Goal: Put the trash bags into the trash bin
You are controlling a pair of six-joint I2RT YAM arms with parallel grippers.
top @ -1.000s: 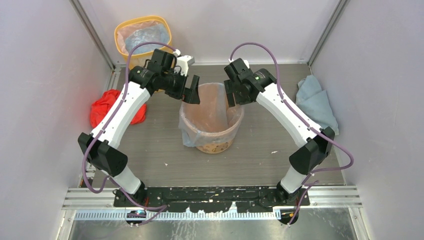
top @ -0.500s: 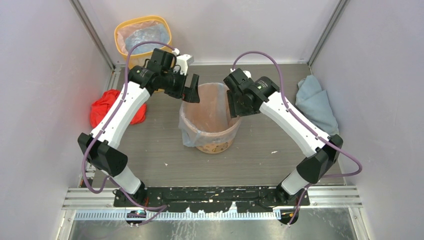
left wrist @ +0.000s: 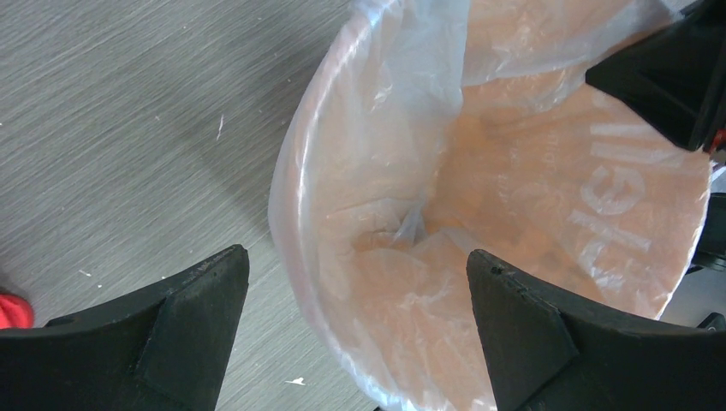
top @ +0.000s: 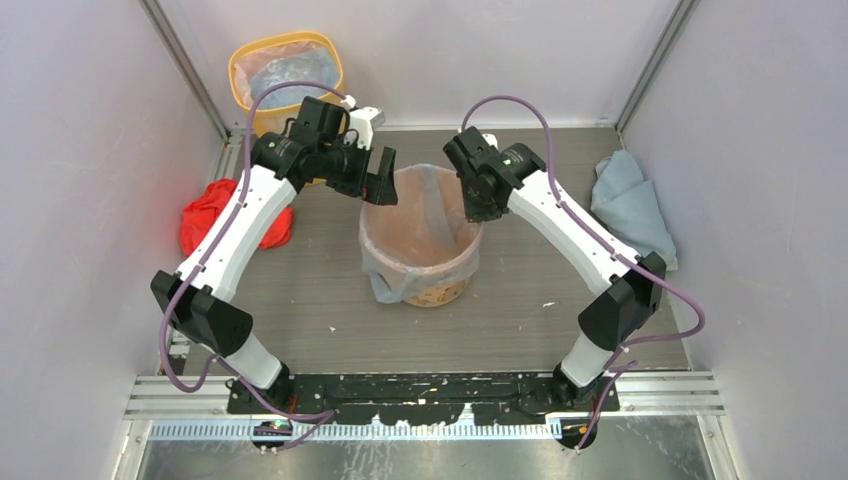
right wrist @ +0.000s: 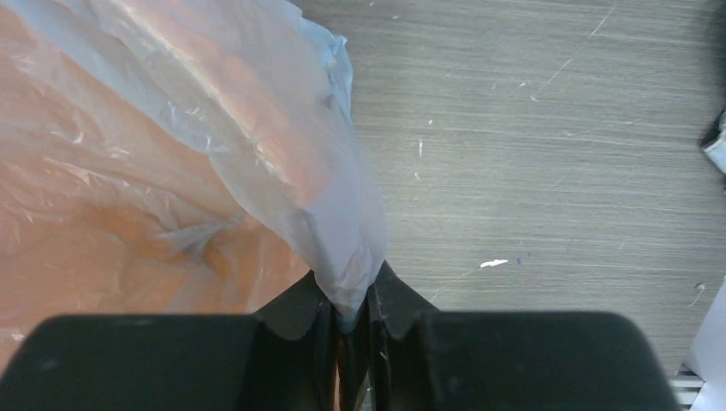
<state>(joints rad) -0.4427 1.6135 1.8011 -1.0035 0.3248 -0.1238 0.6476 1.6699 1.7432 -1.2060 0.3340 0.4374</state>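
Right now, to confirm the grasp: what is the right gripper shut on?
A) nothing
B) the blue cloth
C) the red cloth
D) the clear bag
D: the right wrist view shows the right gripper closed on a fold of the clear bag lining the trash bin.

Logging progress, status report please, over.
Right gripper: jaws shut on trash bag edge. Left gripper: jaws open above trash bin rim. Nothing in the way.
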